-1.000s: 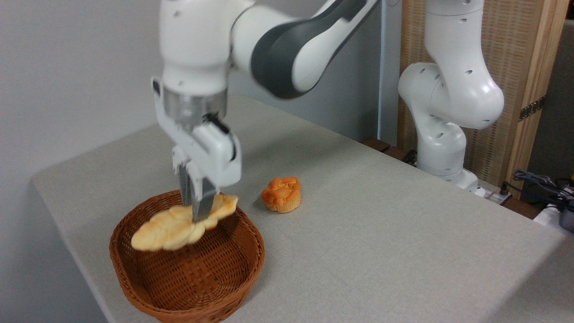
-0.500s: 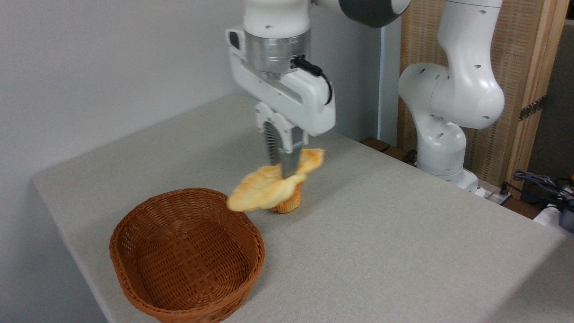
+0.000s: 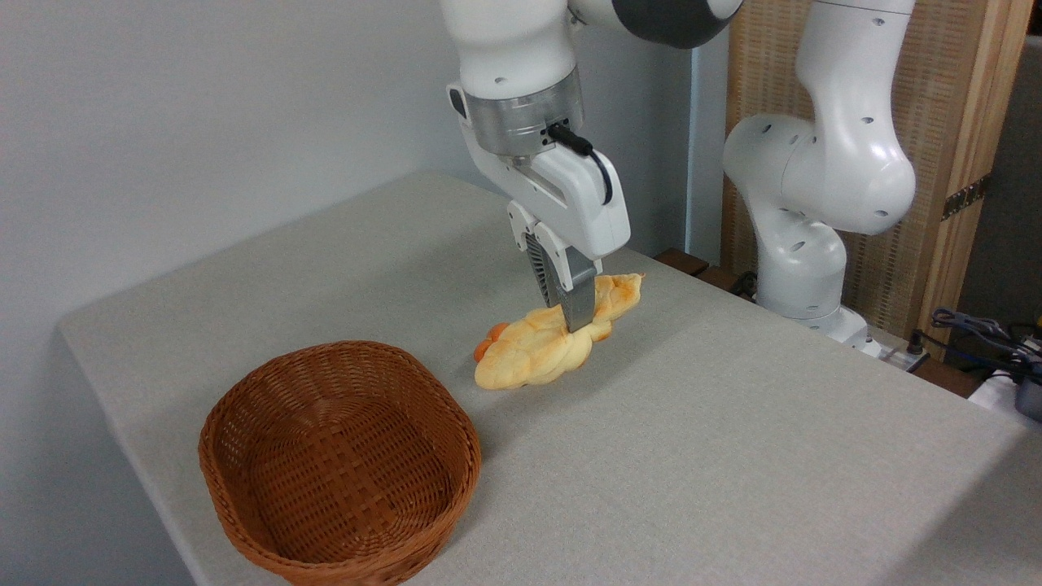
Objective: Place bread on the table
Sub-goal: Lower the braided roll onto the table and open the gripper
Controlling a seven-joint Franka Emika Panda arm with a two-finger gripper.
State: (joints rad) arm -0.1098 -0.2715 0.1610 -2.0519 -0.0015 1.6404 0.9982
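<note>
Bread point(image 3: 537, 352) has been carried out of the wicker basket point(image 3: 244, 496) toward the table's point(image 3: 733, 456) far edge and held above its surface, how far is hard to tell, pinched by the gripper point(image 3: 574, 319); only release seems left. A small orange bun point(image 3: 487, 342), mostly hidden behind it, crowds the spot.

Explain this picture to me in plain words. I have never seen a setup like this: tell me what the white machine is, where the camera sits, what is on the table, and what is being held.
The white machine is a robot arm bolted beside a table. One fixed camera looks down at the table from the front corner. At the arm's tip is a gripper with two metal fingers, shut on a long braided bread, held over the tabletop; how far above the surface it is is hard to tell. Just behind the bread, a small orange bun peeks out, mostly hidden. At front left stands a brown wicker basket with nothing in it.
</note>
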